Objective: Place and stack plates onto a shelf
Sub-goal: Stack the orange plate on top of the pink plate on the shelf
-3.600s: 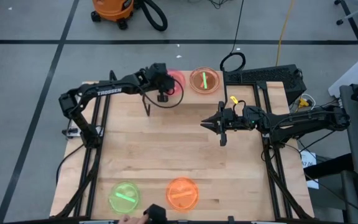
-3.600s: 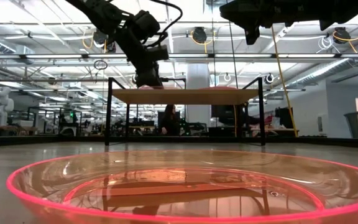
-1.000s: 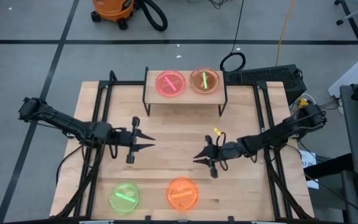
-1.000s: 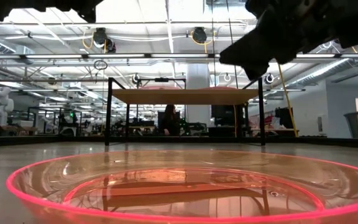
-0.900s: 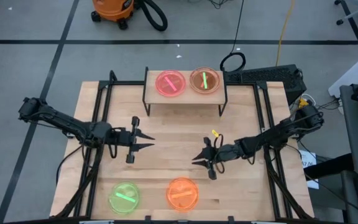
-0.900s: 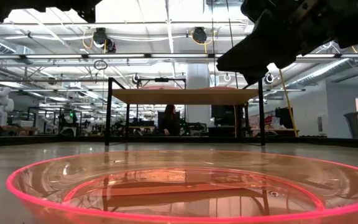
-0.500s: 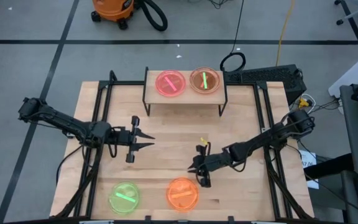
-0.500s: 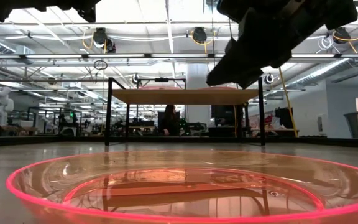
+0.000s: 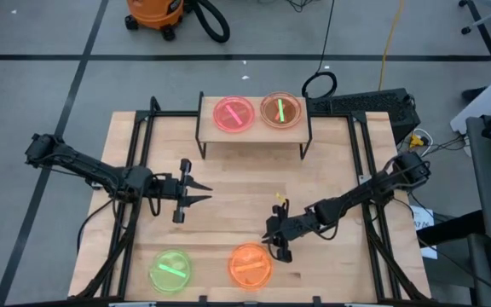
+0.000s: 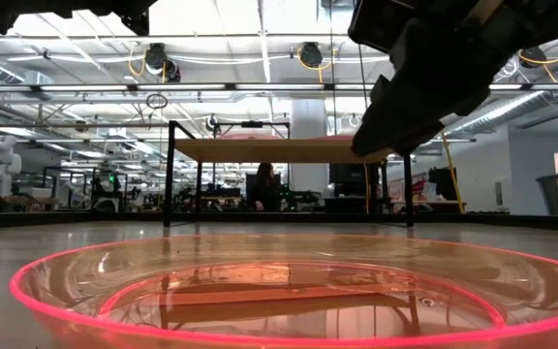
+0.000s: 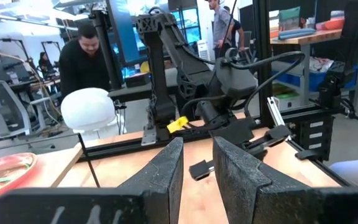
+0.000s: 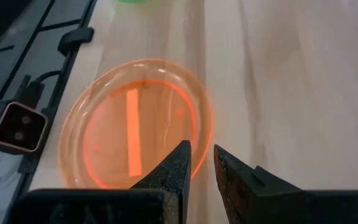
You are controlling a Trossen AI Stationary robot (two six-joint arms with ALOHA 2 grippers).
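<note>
The shelf [image 9: 254, 132] stands at the table's far edge with a pink-red plate [image 9: 233, 114] and an orange plate [image 9: 280, 110] side by side on its board. Near the near edge, a green plate [image 9: 170, 271] and another orange plate [image 9: 251, 264] lie flat on the tabletop. My right gripper [image 9: 273, 245] hangs just over the far right rim of that orange plate [image 12: 135, 127], fingers narrowly open and pointing down at it [image 12: 202, 149]; in the low view it is clear of the table [image 10: 386, 136]. My left gripper [image 9: 205, 195] waits open at mid-table, left of centre [image 11: 197, 146].
Black frame rails [image 9: 135, 162] run along the table's left and right sides. A small camera block [image 12: 18, 127] sits at the near edge beside the orange plate. Bare wood lies between the two grippers and in front of the shelf [image 10: 289, 150]. People show in the room behind [image 11: 82, 59].
My right gripper has moved toward the table's near edge and to the left, coming down over the orange plate near the near edge. The left arm has moved up and away from the shelf; all plates have kept still.
</note>
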